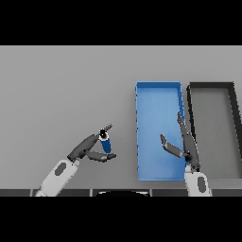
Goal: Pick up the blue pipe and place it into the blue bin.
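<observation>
1. The left hand (91,150) comes in from the lower left and sits left of the blue bin. Its fingers and thumb are open on either side of the blue pipe (105,143), not yet gripping it.
2. The right hand (182,146) hangs over the right part of the blue bin (158,99), with its fingers straight and spread, holding nothing.
3. The blue pipe is a short, stubby cylinder. Its body is bright blue and the upper end looks dark, with a small pale spot. It tilts slightly, the dark end pointing up and away from the robot. Whether it rests on the grey table (61,90) or is lifted just clear cannot be told from this view.
4. The blue bin is a long rectangular tray with low walls, lying just right of the pipe. A black bin (210,86) of similar shape lies just beside it, further right.
5. Risk: the grasp could be shallow, near the pipe's lower half, so the smooth round pipe may slip or roll out during the carry.
6. Risk: the pipe could catch the bin's near left wall if carried too low.
7. Risk: the right hand sits over the bin and could block the drop.
</observation>
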Tool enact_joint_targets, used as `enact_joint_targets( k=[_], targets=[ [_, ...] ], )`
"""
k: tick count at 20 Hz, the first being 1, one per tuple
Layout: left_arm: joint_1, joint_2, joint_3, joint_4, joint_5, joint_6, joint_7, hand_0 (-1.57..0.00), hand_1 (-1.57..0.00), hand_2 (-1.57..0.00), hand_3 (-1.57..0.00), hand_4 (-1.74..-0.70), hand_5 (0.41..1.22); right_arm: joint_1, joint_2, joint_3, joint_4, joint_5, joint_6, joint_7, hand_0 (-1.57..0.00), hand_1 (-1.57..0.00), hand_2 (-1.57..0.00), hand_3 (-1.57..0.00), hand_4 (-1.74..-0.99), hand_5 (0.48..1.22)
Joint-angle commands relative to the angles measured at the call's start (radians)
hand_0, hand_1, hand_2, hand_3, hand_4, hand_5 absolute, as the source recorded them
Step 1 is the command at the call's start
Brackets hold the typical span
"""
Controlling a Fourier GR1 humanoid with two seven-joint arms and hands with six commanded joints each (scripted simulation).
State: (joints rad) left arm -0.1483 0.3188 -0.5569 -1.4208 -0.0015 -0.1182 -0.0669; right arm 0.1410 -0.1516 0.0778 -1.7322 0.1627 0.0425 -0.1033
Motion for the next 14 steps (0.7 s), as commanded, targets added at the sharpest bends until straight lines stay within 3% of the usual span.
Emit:
enact_joint_targets(
  k=[1, 5, 7, 8, 9, 11, 14],
  targets=[
    [-0.016, -0.007, 0.002, 0.016, -0.001, -0.002, 0.002, 0.0, 0.0, 0.0, 0.0, -1.05, 0.418, 0.0, 0.006, 0.007, 0.004, 0.009, -0.003, 0.002, 0.0, 0.0, 0.0, 0.0, -1.221, 0.645],
    [-0.02, -0.065, -0.005, 0.062, 0.015, -0.009, -0.047, 0.0, 0.0, 0.0, 0.0, -1.11, 0.463, 0.014, -0.003, 0.008, -0.015, 0.019, -0.007, 0.006, 0.0, 0.0, 0.0, 0.0, -1.207, 0.65],
    [-0.02, -0.09, 0.012, 0.073, 0.053, -0.017, -0.07, 0.0, -0.04, -0.15, -0.12, -1.19, 0.55, 0.007, 0.003, 0.013, -0.001, 0.029, -0.011, -0.003, 0.0, 0.0, 0.0, 0.0, -1.213, 0.655],
    [-0.014, -0.105, 0.013, 0.07, 0.07, -0.022, -0.076, -0.01, -0.16, -0.31, -0.28, -1.24, 0.613, 0.012, 0.008, 0.014, 0.004, 0.025, -0.009, -0.009, 0.0, 0.0, 0.0, 0.0, -1.217, 0.655],
    [-0.024, -0.126, 0.026, 0.087, 0.09, -0.023, -0.076, -0.12, -0.32, -0.49, -0.53, -1.28, 0.735, 0.006, 0.0, 0.004, 0.006, 0.014, -0.004, -0.007, 0.0, 0.0, 0.0, 0.0, -1.22, 0.656],
    [-0.012, -0.133, 0.024, 0.078, 0.094, -0.015, -0.078, -0.6, -0.75, -0.87, -0.91, -1.44, 0.91, 0.001, -0.005, 0.002, 0.006, 0.016, -0.005, -0.014, 0.0, 0.0, 0.0, 0.0, -1.219, 0.657],
    [-0.002, -0.14, 0.008, 0.07, 0.09, -0.016, -0.08, -1.07, -1.15, -1.21, -1.19, -1.58, 1.062, 0.0, 0.008, 0.005, 0.011, 0.0, 0.003, -0.004, 0.0, 0.0, 0.0, 0.0, -1.233, 0.66]
  ],
)
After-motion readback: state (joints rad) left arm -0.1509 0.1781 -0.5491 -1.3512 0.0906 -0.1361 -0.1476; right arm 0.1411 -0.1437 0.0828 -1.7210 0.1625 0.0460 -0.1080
